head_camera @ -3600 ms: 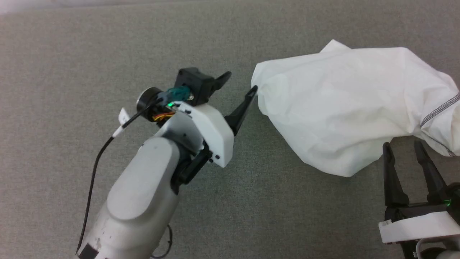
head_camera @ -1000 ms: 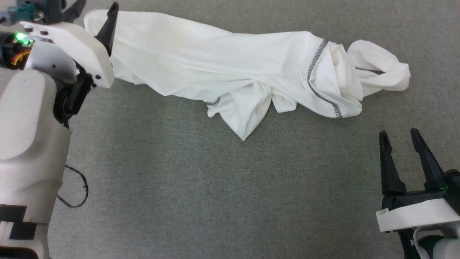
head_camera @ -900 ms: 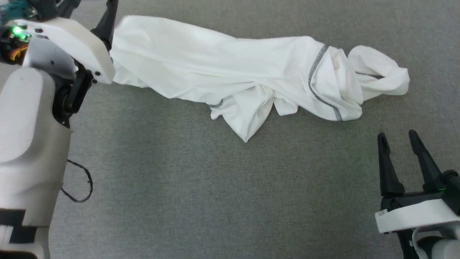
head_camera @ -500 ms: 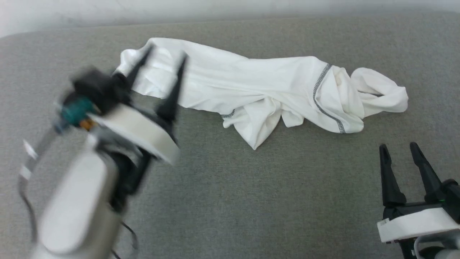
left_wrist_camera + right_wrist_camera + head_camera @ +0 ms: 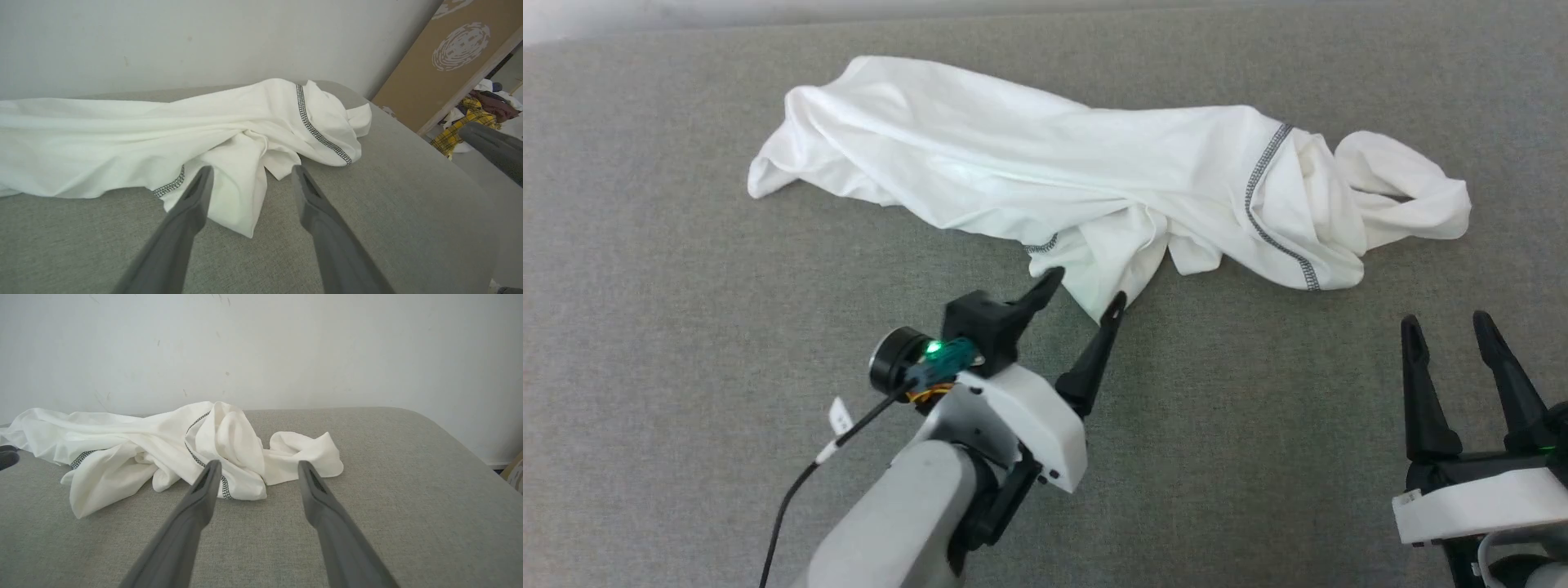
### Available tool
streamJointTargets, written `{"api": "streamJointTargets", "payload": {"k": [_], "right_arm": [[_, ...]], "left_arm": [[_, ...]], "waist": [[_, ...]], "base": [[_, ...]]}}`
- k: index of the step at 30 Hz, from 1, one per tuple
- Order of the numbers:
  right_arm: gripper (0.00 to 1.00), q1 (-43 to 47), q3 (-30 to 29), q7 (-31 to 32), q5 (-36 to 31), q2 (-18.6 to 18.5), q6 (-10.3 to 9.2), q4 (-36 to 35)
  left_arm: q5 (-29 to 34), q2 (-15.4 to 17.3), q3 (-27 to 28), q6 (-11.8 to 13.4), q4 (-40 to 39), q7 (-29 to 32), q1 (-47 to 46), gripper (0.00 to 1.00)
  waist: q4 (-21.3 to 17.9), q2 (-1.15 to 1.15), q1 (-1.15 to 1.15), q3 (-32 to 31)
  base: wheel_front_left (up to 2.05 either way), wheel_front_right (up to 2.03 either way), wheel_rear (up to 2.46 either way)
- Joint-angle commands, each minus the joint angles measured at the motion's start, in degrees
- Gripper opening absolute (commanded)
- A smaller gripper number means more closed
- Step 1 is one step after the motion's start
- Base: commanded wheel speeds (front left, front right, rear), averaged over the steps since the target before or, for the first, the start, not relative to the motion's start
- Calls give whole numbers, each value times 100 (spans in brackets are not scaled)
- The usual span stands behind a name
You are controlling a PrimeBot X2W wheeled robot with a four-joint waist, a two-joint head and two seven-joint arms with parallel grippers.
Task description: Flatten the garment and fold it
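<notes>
The garment [image 5: 1045,175] is a white shirt with dark zigzag seams, lying crumpled in a long heap across the far part of the grey surface [image 5: 686,327]. A pointed fold of it hangs toward the front at the middle. My left gripper [image 5: 1086,294] stands open right at that point, one finger on each side; the left wrist view shows the garment [image 5: 163,134] fold just beyond the open left gripper [image 5: 250,171]. My right gripper [image 5: 1448,324] is open and empty at the lower right, apart from the cloth. In the right wrist view the garment [image 5: 171,453] lies ahead of the right gripper [image 5: 258,464].
A pale wall [image 5: 261,347] rises behind the grey padded surface, whose right edge [image 5: 449,163] curves down. Past that edge lean a brown board [image 5: 445,61] and a heap of coloured clothes [image 5: 478,118]. A black cable [image 5: 792,498] trails from my left wrist.
My left gripper let go of the garment's far left end and swung back to the pointed fold at the front middle. The camera also shifted. The right gripper kept still.
</notes>
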Motion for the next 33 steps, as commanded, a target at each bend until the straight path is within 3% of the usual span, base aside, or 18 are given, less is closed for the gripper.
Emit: {"api": "streamJointTargets", "payload": {"k": [1,12,13,14,20,25,29,33], "right_arm": [[100,-31,16,0,-32,13,-5,-40],[100,-228,66,-120,23,13,-5,33],[100,-234,62,-136,32,13,-5,47],[100,-240,62,-150,39,13,-5,59],[100,-242,8,-209,66,13,-5,140],[100,-230,20,-219,70,13,-5,212],[100,-207,45,-200,73,13,-5,265],[100,-138,25,-176,82,13,-5,298]], "left_arm": [[74,-81,-95,-55,180,59,-185,100],[309,-268,-359,-86,1464,225,-771,100],[328,-267,-369,-89,1558,219,-814,68],[331,-273,-370,-99,1633,195,-851,0],[233,-256,-283,-192,1822,-17,-972,0],[113,-43,-105,-179,1556,-173,-845,0],[-191,293,281,-34,724,-168,-466,0],[-536,899,846,276,-903,160,144,0]], "waist": [[-60,0,0,219],[-361,0,0,606],[-379,0,0,621],[-393,0,0,632],[-352,0,0,581],[-154,0,0,314],[17,0,0,50],[163,0,0,-178]], "base": [[0,0,0],[0,0,0],[0,0,0],[0,0,0],[0,0,0],[0,0,0],[0,0,0],[0,0,0]]}}
